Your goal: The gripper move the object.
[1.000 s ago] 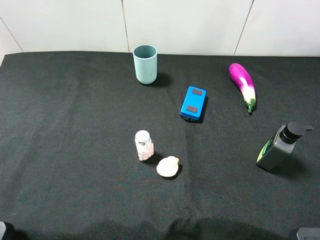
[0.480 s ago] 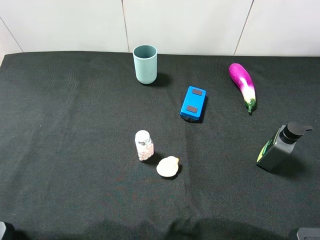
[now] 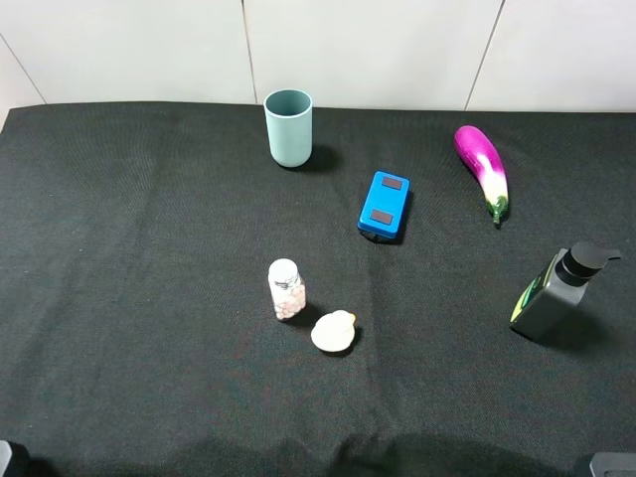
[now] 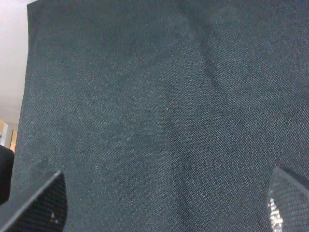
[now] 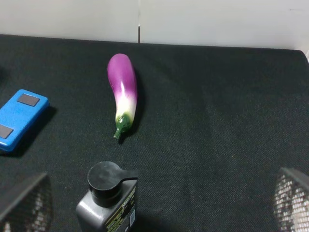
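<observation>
likely the duck [image 3: 334, 331] is light, soft and a bit slippery; grip its round body from both sides. it sits just beside the pill bottle [image 3: 286, 288]. both pincers [image 4: 159, 203] [image 5: 154, 205] gape apart.

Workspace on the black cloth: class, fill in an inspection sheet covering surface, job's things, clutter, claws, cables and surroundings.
Surface: black cloth, slightly wrinkled, covers the table.
Job's things: cream rubber duck near the middle front, untouched, just beside the pill bottle.
Clutter: teal cup upright at the back; blue box; purple eggplant; dark pump bottle at the right.
Claws: left claw open over bare cloth; right claw open, above the pump bottle; neither holds anything.
Cables: nothing seen.
Surroundings: white panelled wall behind the table.
</observation>
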You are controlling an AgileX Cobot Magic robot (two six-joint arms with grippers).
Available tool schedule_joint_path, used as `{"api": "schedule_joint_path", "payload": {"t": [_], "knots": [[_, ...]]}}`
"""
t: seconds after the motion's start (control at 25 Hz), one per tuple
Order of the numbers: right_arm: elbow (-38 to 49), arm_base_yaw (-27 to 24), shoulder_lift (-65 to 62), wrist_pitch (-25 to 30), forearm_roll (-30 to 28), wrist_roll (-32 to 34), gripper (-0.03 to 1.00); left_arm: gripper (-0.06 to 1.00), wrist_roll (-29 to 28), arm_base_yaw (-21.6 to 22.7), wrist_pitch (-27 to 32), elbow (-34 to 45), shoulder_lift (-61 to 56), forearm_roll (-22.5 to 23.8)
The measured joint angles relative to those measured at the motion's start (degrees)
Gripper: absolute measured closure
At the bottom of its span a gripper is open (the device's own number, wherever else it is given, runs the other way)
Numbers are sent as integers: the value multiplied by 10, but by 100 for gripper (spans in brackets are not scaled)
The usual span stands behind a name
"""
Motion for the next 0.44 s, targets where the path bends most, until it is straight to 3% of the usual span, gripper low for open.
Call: {"api": "schedule_joint_path", "payload": {"t": [0.44], "knots": [[0, 0, 0, 0, 0, 0, 27, 6, 0, 0, 0, 0, 0, 0]]}}
